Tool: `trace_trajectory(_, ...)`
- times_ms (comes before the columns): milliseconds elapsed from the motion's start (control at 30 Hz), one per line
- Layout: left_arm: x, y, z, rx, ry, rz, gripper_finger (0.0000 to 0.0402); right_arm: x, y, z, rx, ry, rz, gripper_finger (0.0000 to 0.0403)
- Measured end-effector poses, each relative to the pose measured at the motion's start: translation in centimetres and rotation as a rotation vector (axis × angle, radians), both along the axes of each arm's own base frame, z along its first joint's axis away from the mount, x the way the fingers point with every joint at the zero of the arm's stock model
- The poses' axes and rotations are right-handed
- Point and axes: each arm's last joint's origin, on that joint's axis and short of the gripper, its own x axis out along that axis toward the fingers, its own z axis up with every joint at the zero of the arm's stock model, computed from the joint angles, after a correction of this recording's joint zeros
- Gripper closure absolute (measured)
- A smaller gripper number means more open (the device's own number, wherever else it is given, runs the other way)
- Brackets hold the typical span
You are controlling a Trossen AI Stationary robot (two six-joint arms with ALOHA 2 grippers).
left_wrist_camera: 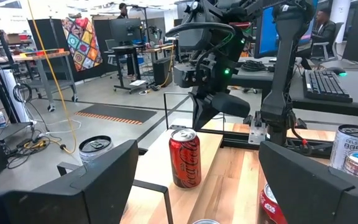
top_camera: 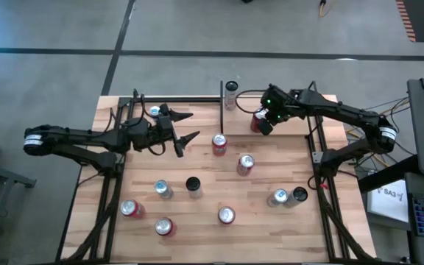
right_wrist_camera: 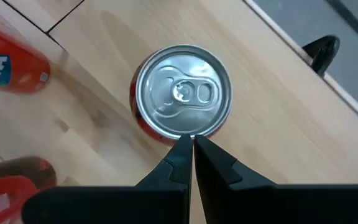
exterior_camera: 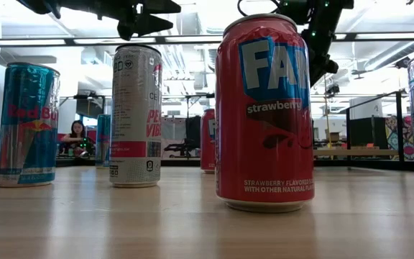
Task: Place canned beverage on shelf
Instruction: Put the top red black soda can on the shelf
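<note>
A red cola can (left_wrist_camera: 185, 158) stands upright on its base on the light-wood shelf (left_wrist_camera: 229, 177) at the table's far side. It shows from above in the right wrist view (right_wrist_camera: 180, 99), with shelf board (right_wrist_camera: 272, 106) around it. My right gripper (right_wrist_camera: 191, 142) is shut and slants down just above the can's top rim; it also shows in the high view (top_camera: 262, 124). I see nothing between its fingers. My left gripper (top_camera: 186, 126) hangs open and level over the table's left half, pointing toward the shelf, with nothing between its fingers.
A silver can (top_camera: 231, 92) stands by an upright black post (top_camera: 221, 92) at the far edge. Several more cans stand about the tabletop, among them red ones (top_camera: 218, 143) (top_camera: 245, 163) and a silver-white one with a black top (top_camera: 193, 184). A strawberry soda can (exterior_camera: 264, 115) stands close to the low camera.
</note>
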Motion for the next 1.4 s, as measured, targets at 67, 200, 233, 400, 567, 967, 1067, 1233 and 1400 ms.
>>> trace_trajectory(67,0.0,0.0,0.0,0.000,0.000,0.000,0.0082,0.0,-0.1,0.0,-0.036,0.018,-0.007,0.0394)
trace_trajectory(200,0.0,0.0,0.0,0.000,0.000,0.000,0.0082,-0.1,-0.2,0.1,-0.064,0.035,-0.007,0.0394)
trace_trajectory(233,0.0,0.0,0.0,0.000,0.001,0.000,0.0082,-0.2,-0.1,0.2,-0.063,0.035,-0.010,0.0394)
trace_trajectory(400,0.0,0.0,-0.1,-0.001,0.012,-0.001,0.0082,-0.5,0.3,0.6,0.028,0.009,-0.012,0.0394)
trace_trajectory(567,0.0,0.0,-0.1,-0.001,0.012,-0.001,0.0082,-0.4,0.5,0.4,0.077,-0.011,0.007,0.0394)
trace_trajectory(967,0.0,0.0,-0.1,0.000,0.015,-0.001,0.0082,1.3,-0.2,1.0,0.016,-0.150,0.031,0.0394)
trace_trajectory(1067,0.0,0.0,-0.1,0.001,0.015,0.000,0.0082,1.7,-0.4,0.3,0.025,-0.124,0.030,0.0394)
trace_trajectory(1233,0.0,0.0,-0.2,0.001,0.022,-0.001,0.0082,2.1,-0.8,-0.6,-0.010,-0.046,0.009,0.0394)
trace_trajectory(1400,0.0,0.0,-0.2,0.002,0.023,-0.001,0.0082,2.0,-0.9,-0.7,-0.019,-0.020,0.020,0.0394)
